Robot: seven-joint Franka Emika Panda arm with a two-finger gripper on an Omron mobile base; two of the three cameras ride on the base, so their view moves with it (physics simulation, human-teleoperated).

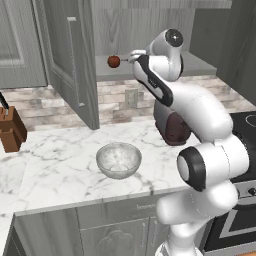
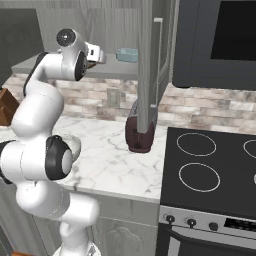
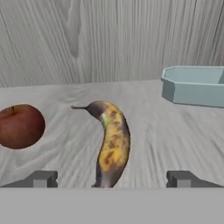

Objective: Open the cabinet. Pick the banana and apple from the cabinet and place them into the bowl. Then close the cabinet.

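Gripper (image 3: 111,178) is held wide apart inside the open cabinet (image 1: 70,65), banana (image 3: 110,142) centred between the fingertips, apple (image 3: 20,126) left, blue dish (image 3: 194,85) far right, bowl (image 1: 118,160) on the counter below.

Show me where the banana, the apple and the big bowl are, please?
banana (image 3: 111,146): hand view, middle of its speckled yellow body.
apple (image 3: 20,126): hand view, centre of its red skin.
bowl (image 1: 118,160): left base view, inside of its glassy basin.
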